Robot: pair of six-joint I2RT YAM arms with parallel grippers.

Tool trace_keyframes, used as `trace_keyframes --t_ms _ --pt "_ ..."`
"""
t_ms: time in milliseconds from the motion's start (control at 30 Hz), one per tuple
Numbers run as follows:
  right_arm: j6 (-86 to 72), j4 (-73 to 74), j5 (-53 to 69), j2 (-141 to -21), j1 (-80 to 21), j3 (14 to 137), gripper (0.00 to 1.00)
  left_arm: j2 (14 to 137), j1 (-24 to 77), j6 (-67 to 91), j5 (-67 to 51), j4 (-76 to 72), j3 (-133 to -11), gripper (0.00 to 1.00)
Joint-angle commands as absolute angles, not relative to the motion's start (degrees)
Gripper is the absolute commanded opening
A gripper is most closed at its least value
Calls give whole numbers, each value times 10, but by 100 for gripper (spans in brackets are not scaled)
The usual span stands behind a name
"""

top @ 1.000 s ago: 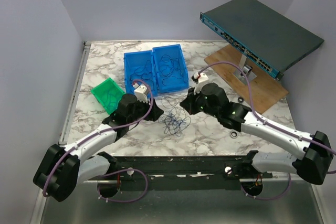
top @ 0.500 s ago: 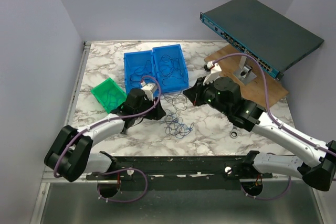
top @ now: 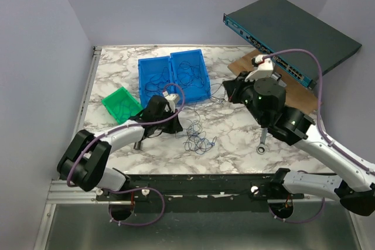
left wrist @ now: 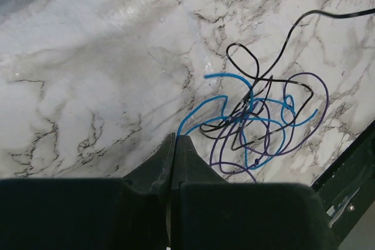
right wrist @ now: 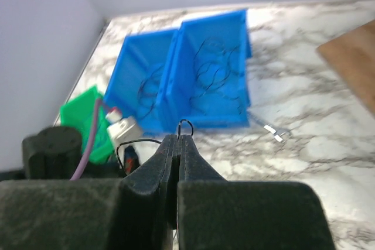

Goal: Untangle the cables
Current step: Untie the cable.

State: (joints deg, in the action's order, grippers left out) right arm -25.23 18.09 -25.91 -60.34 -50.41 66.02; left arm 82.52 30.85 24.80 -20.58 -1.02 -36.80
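The cables [top: 197, 139] lie as a small tangle of blue, purple and black loops on the marble table, also in the left wrist view as the tangle [left wrist: 258, 122]. My left gripper [left wrist: 176, 137] is shut on a blue cable [left wrist: 199, 108] at the tangle's left edge; from above the left gripper [top: 176, 126] sits low beside the tangle. My right gripper [right wrist: 178, 137] is shut on a black cable [right wrist: 186, 124], a small loop poking past its tips. The right gripper [top: 230, 89] hangs up and to the right of the tangle, a thin strand trailing towards it.
Two blue bins [top: 173, 76] with more thin wires stand at the back, a green bin [top: 119, 105] to their left. A silver wrench [top: 262, 141] lies right of the tangle. A wooden board [top: 293, 95] and a raised network switch [top: 291, 28] fill the back right.
My left gripper moved down at the tangle and shut on a blue cable. My right gripper drew back and to the right with the black cable, stretching it and uncovering the wrench.
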Motion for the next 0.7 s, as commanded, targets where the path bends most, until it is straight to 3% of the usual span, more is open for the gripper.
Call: trace_keyframes --t_ms 0,300,567,600,667 --pt "-215 223 -410 -580 -504 725 1 761 310 247 -137 -10 -344 0" --pt "-139 210 -504 -554 -504 813 1 597 300 297 95 17 -278 0" --pt "-104 162 -552 -530 -504 809 1 345 292 330 216 -23 -156 0" --pt "-68 138 -597 -541 -504 817 1 277 290 379 306 28 -143 0" --pt "-52 116 -619 -537 -504 820 1 247 289 407 349 60 -139 0"
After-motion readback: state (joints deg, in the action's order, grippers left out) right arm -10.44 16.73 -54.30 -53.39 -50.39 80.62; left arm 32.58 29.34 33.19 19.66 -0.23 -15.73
